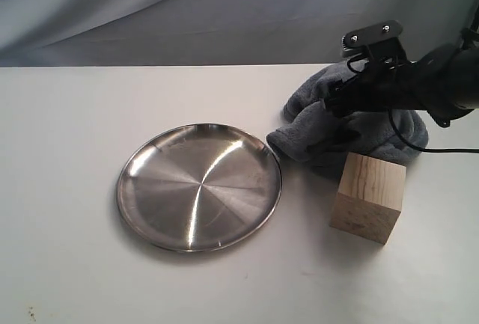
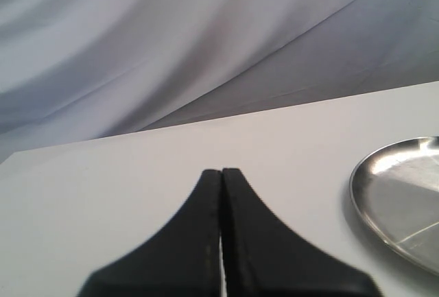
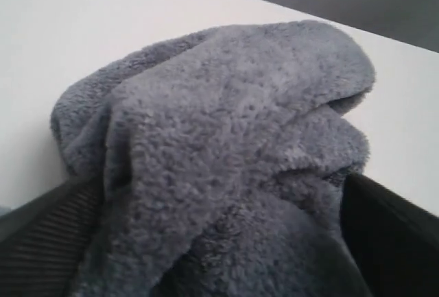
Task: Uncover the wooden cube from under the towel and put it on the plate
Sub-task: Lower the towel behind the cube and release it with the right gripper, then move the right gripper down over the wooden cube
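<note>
White table, wooden cube upright, grain vertical

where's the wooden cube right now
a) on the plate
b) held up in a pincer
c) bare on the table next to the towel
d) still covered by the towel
c: the wooden cube stands uncovered on the table, beside the bunched towel and off to the side of the plate, which holds nothing.
</note>
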You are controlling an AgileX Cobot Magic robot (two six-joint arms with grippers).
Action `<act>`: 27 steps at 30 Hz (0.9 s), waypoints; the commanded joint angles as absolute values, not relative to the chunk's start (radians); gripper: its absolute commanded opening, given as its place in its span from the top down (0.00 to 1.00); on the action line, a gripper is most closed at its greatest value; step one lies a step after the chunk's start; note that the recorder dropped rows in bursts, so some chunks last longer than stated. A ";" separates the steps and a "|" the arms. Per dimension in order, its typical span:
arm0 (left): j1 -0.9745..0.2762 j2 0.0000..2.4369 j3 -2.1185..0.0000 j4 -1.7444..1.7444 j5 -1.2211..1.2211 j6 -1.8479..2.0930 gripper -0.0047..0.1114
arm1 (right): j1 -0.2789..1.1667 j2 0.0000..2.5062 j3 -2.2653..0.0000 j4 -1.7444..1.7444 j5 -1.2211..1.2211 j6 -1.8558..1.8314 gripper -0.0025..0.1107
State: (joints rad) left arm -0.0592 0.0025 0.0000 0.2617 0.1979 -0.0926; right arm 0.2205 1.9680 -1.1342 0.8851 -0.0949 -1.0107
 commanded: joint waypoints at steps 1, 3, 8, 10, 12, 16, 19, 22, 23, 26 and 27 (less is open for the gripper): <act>-0.058 0.000 0.000 0.256 0.187 -0.097 0.96 | 0.221 1.967 -1.131 0.926 -0.145 -1.014 0.11; -0.058 0.000 0.000 0.256 0.187 -0.097 0.96 | 0.221 1.960 -1.131 0.926 -0.134 -1.014 0.11; -0.058 0.000 0.000 0.256 0.187 -0.097 0.96 | 0.221 1.891 -1.131 0.926 -0.095 -1.014 0.11; -0.058 0.000 0.000 0.256 0.187 -0.097 0.96 | 0.221 1.839 -1.131 0.926 -0.071 -1.014 0.11; -0.058 0.000 0.000 0.256 0.187 -0.097 0.96 | 0.221 1.792 -1.131 0.926 -0.033 -1.014 0.11; -0.058 0.000 0.000 0.256 0.187 -0.097 0.96 | 0.221 1.698 -1.131 0.876 0.092 -1.022 0.11; -0.058 0.000 0.000 0.256 0.187 -0.097 0.96 | 0.221 1.630 -1.131 0.797 0.202 -1.017 0.11; -0.058 0.000 0.000 0.256 0.187 -0.097 0.96 | 0.221 1.577 -1.131 0.782 0.273 -1.013 0.12; -0.058 0.000 0.000 0.256 0.187 -0.097 0.96 | 0.221 1.561 -1.131 0.745 0.314 -1.013 0.13; -0.058 0.000 0.000 0.256 0.187 -0.097 0.96 | 0.221 1.522 -1.131 0.558 0.484 -1.013 0.16; -0.058 0.000 0.000 0.256 0.187 -0.097 0.96 | 0.221 1.513 -1.131 0.507 0.539 -1.004 0.16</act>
State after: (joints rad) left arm -0.0592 0.0025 0.0000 0.2617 0.1979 -0.0926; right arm 0.2205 1.5447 -1.1342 0.6713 0.3686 -1.0131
